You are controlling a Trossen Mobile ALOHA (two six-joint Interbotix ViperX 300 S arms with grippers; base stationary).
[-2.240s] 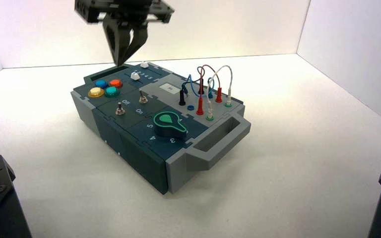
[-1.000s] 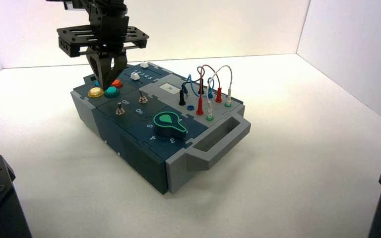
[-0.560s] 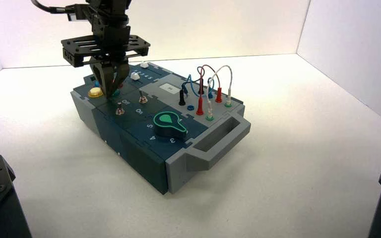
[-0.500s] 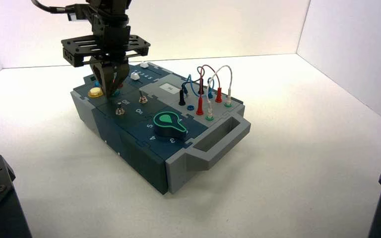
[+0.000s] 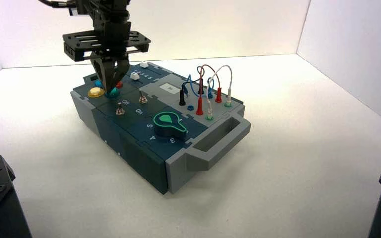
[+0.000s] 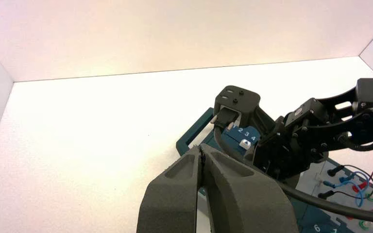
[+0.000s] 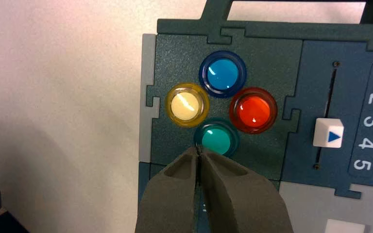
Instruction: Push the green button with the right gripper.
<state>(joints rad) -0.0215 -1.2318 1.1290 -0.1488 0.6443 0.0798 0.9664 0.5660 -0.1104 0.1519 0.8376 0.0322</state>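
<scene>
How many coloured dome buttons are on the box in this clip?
4, clustered in a diamond at one corner of the box: blue button, yellow button, red button, and green button, nearest the shut right gripper. None looks hidden.

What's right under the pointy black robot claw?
The green button sits under the right end effector, whose closed tips cover the button's edge. Whether they touch it can't be seen.

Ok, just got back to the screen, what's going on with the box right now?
The right gripper, fingers shut to a point, is over the cluster of four dome buttons at the box's far left corner. Its tip sits at the edge of the green button, beside the yellow button; whether it is pressing cannot be told. The left gripper, also shut, waits off to the side, holding nothing.
</scene>
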